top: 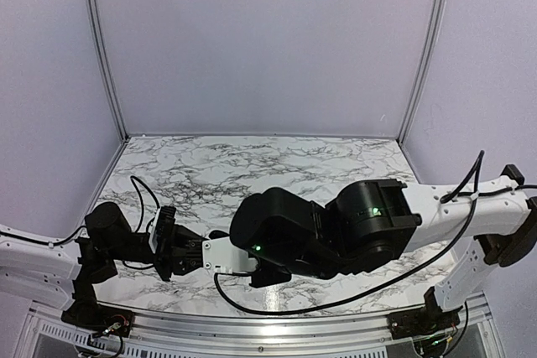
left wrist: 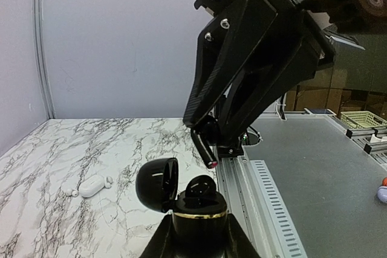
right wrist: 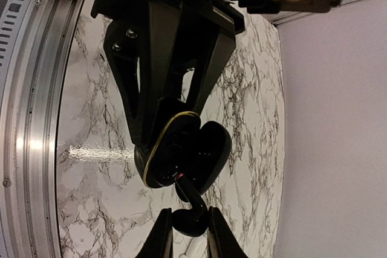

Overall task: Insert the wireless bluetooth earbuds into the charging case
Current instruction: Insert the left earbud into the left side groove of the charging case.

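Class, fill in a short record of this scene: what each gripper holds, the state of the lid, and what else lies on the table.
left gripper: shut on case, held upright
lid: open
right gripper: shut on earbud, close above the case opening
table: white object lies apart from the case
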Robot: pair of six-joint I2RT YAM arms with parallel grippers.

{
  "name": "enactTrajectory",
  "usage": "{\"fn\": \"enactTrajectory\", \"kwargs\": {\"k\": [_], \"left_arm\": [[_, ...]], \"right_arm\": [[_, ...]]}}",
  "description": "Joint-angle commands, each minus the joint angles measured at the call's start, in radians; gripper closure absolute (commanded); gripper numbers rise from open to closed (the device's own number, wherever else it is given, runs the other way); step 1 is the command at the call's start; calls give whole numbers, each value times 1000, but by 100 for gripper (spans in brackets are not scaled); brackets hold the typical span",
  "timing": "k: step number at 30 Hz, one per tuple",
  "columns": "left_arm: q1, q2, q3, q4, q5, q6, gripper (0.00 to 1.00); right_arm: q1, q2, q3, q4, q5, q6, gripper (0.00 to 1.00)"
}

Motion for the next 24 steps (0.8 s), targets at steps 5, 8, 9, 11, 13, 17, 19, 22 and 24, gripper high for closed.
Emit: {"fn": "enactTrajectory", "kwargs": {"k": [5, 8, 9, 11, 13, 17, 19, 22, 24], "left_arm": [[-12, -65, -19, 42, -16, 133, 100], [-16, -94, -37, 32, -42, 188, 100], [-19, -102, -38, 26, -48, 204, 100], [-29, -120, -38, 5, -59, 237, 100], [-42, -136, -40, -13, -76, 266, 100], [-66, -159, -32, -64, -110, 344, 100], [-80, -169, -13, -123, -130, 396, 100], [-103, -179, 7, -193, -191, 459, 100], [-106, -178, 11, -207, -208, 472, 100]], "right_arm": [[21, -62, 1, 34, 89, 17, 90], [23, -114, -51, 81, 65, 17, 90], [25, -129, -66, 94, 58, 12, 90], [26, -152, -77, 108, 41, 9, 90], [29, -175, -80, 118, 14, 3, 90], [38, -187, -77, 110, -17, -10, 90], [48, -185, -76, 103, -22, -14, 90], [58, -173, -68, 96, -19, -14, 90], [63, -160, -57, 82, -10, -15, 90]]}}
